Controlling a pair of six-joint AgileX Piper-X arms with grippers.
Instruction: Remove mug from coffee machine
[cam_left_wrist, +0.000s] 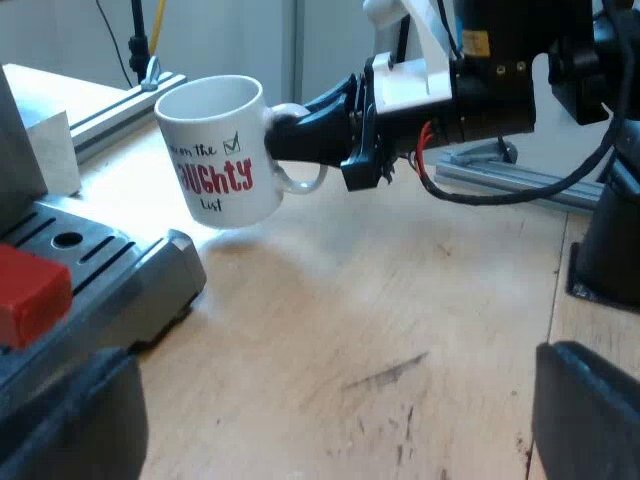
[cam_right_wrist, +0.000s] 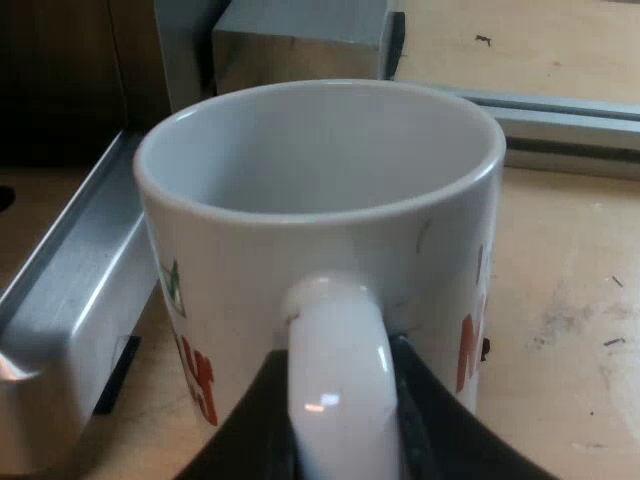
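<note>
Mug (cam_left_wrist: 215, 150) is white w/ red and green print reading "on the … list" and hangs upright w/ a slight tilt over the wooden table (cam_left_wrist: 400, 330). It sits just beside the corner of the machine's drip tray (cam_left_wrist: 150, 275) and does not touch the tray. Its base looks just clear of the table top, w/ a faint shadow under it. From the right wrist view the inside of the mug (cam_right_wrist: 320, 160) is bare, no liquid in it.

Right gripper (cam_left_wrist: 290, 135) is at the mug handle (cam_left_wrist: 300, 180); its black fingers pinch the handle from both sides. In its own view the right gripper (cam_right_wrist: 340, 400) has one dark finger (cam_right_wrist: 255, 420) pressed against each flank of the white handle loop (cam_right_wrist: 335, 360), rim facing up and away from the cam.

Left gripper (cam_left_wrist: 320, 430) is low over the table near the tray corner, well apart from the mug. Its fingers (cam_left_wrist: 70, 420) are spread wide w/ nothing but bare wood between them.

Red handle end (cam_left_wrist: 30, 290) shows at the machine's front, above the slotted grey tray. A metal rail (cam_left_wrist: 120, 105) lies on the table beyond the mug. Wood (cam_right_wrist: 560, 300) near the mug has dark scuffs and scratch marks.
</note>
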